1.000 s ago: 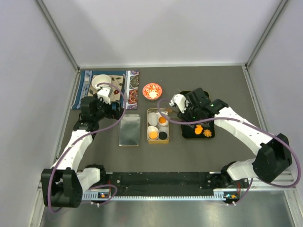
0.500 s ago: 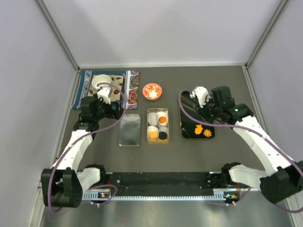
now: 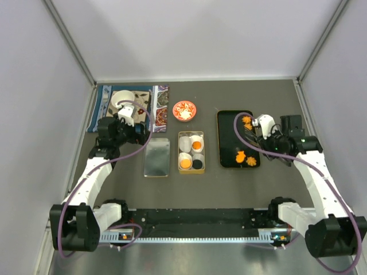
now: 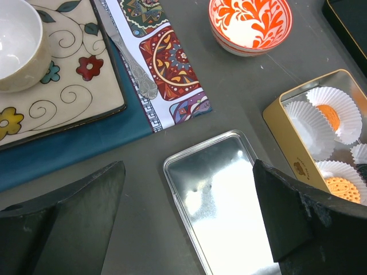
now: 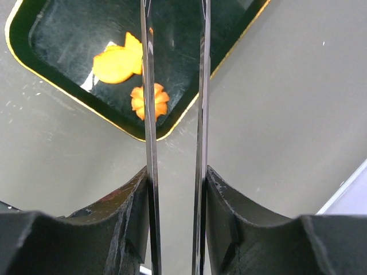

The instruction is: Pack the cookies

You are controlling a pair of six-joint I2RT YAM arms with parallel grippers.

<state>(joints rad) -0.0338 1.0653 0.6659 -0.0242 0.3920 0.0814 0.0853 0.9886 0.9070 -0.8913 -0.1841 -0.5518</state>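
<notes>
The cookies (image 5: pixel 117 62) are orange, on a glossy black tray (image 5: pixel 63 28) with a gold rim; one black cookie (image 3: pixel 197 164) is in the gold tin (image 4: pixel 282 137), whose cups (image 4: pixel 314 125) are white. The lid (image 4: pixel 223 200) is bare silver. The dish (image 4: pixel 250 23) is white with orange-red leafy sprays. The plate (image 4: pixel 74 74) is cream with red, blue and yellow flowers. The mat (image 4: pixel 69 143) is teal with a many-coloured patchwork edge. The bench (image 4: pixel 241 80) is dark grey.

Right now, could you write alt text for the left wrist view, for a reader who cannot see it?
A silver tin lid lies on the table below the open left hand. To its right stands a gold tin with orange cookies in white paper cups; a red-and-white dish sits beyond.
</notes>
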